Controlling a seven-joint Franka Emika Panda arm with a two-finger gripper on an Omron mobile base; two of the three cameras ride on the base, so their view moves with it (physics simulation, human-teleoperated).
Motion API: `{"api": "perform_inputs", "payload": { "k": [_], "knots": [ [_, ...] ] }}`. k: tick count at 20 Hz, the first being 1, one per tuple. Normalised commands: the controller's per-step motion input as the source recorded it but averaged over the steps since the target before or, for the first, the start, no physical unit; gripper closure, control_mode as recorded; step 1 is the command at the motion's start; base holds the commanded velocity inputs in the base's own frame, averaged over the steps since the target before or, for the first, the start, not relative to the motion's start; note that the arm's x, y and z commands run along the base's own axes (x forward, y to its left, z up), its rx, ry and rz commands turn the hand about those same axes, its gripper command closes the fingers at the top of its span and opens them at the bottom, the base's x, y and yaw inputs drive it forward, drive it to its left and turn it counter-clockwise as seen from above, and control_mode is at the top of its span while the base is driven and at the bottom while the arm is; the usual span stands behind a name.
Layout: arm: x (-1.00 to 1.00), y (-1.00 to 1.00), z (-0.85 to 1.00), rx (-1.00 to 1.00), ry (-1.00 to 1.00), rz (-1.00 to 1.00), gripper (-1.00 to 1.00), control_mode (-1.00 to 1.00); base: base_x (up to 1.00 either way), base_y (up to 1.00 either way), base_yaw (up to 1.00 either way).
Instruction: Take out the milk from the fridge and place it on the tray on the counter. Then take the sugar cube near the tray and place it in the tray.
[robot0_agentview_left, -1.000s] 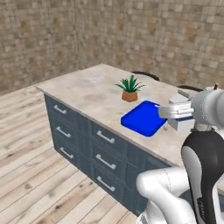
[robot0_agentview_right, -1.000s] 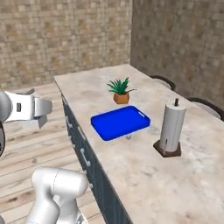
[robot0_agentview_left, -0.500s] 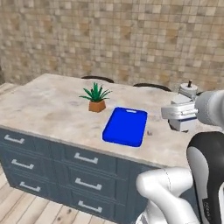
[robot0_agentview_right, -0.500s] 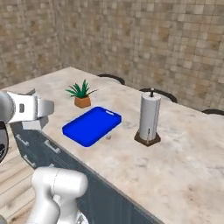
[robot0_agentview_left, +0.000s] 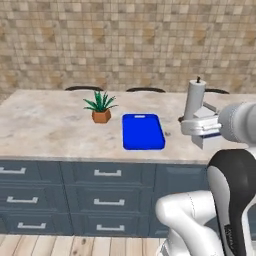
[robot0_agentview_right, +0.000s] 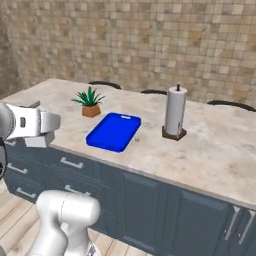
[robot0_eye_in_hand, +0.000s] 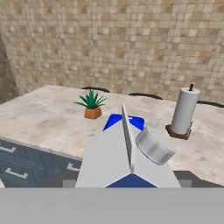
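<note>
The milk (robot0_eye_in_hand: 127, 162) sits right up against my hand camera, its white gable ridge running away from me and a grey cap on the right-hand slope. The fingers are clamped on the carton, though they are hidden behind it in the hand view. From the left base view I see the carton's blue band (robot0_agentview_left: 210, 135) under the white hand, held in the air to the right of the tray. From the right base view it hangs on my side of the desk's front edge, level with the top drawers, touching nothing.

Past the carton comes the desk (robot0_agentview_left: 45, 130), a beige marble-look top over dark blue-grey drawers (robot0_agentview_left: 107, 200) with silver handles. The tray (robot0_agentview_left: 143, 131) lies flat on it, bright blue, close to the front edge with its long side running away from me. A tiny pale speck just beside the tray's right edge looks like the sugar cube (robot0_agentview_left: 168, 133); it is too small for me to be certain. It rests on the desk, outside the tray.

Further back, a small potted plant (robot0_agentview_left: 101, 107) stands left of the tray. A paper towel roll (robot0_agentview_left: 194, 100) stands upright on its dark base to the right. Behind the desk, dark chair backs (robot0_agentview_left: 145, 90) peek over the far edge. A tan tiled wall (robot0_agentview_left: 125, 40) closes the scene.
</note>
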Motion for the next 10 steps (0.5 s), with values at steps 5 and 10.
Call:
{"api": "perform_inputs", "payload": {
  "k": [5,10],
  "knots": [
    [0.00,0.00,0.00,0.00,0.00,0.00,1.00,1.00,0.03,0.55,-0.39],
    [0.00,0.00,0.00,0.00,0.00,0.00,1.00,1.00,0.43,0.76,-0.38]
  ]
}}
